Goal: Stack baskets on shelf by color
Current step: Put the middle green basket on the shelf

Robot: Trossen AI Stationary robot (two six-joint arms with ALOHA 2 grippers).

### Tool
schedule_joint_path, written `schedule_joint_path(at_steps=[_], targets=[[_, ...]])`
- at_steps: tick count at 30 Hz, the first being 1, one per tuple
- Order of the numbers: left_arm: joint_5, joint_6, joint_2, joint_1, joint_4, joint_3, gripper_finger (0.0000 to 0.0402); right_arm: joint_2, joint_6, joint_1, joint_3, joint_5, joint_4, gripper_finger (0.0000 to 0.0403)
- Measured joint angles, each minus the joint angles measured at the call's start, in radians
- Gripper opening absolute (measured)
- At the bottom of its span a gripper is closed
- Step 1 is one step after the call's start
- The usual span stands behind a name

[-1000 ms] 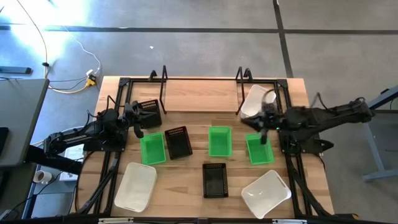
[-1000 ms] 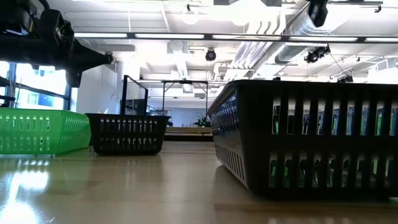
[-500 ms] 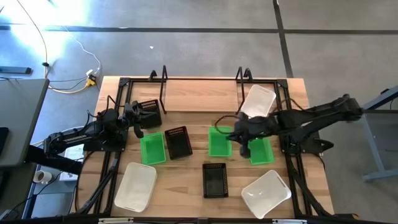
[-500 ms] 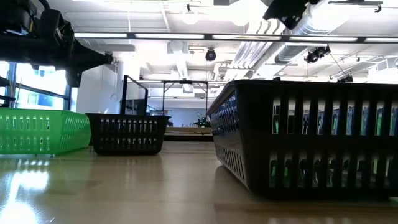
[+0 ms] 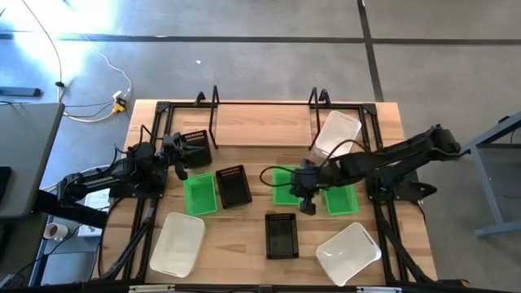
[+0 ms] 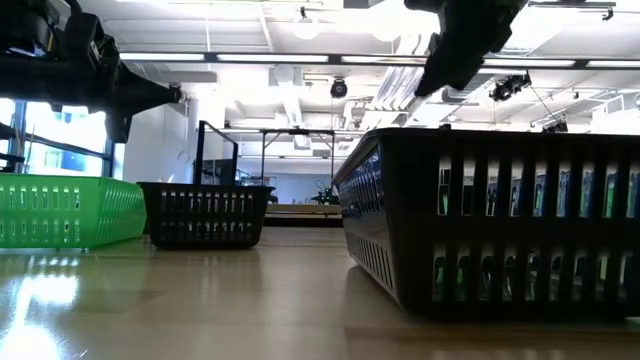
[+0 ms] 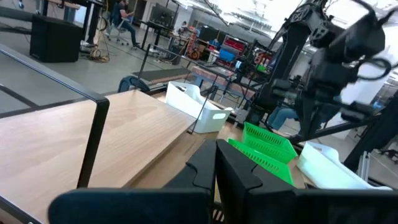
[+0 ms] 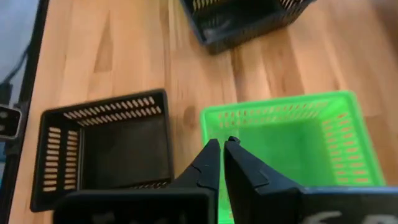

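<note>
Several baskets lie loose on the table. A green one (image 5: pixel 199 194), a black one (image 5: pixel 234 185), a green one (image 5: pixel 285 183) and a green one (image 5: pixel 343 199) form the middle row. A black one (image 5: pixel 281 234) and two white ones (image 5: pixel 177 242) (image 5: pixel 348 252) sit nearer. The shelf (image 5: pixel 264 122) stands at the far edge, with a white basket (image 5: pixel 338 132) at its right end. My right gripper (image 8: pixel 222 144) hovers, tilted down, over the middle green basket's (image 8: pixel 292 134) near rim. Its fingers are shut but for a thin slit. My left gripper (image 7: pixel 216 163) waits shut at the left, beside a black basket (image 5: pixel 195 146).
Black frame rails (image 5: pixel 145 203) run along both table sides. In the low view the near black basket (image 6: pixel 490 220) fills the right, and my right arm (image 6: pixel 465 40) hangs above it. Bare wood lies between the basket row and the shelf.
My right gripper has swung from the table's right side, near the far white basket, toward the left and near edge. It has sunk and tipped nose-down, ending over the middle green basket. No basket has moved.
</note>
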Motion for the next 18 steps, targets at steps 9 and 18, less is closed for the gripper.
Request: schedule_joint_path(at_steps=[9,18], targets=[[0.000,0.000,0.000,0.000,0.000,0.000,0.0000,0.093,0.036,0.010,0.000,-0.002,0.001,0.0111],[0.000,0.000,0.000,0.000,0.000,0.000,0.0000,0.183,0.022,0.049,0.000,-0.002,0.005,0.0126]])
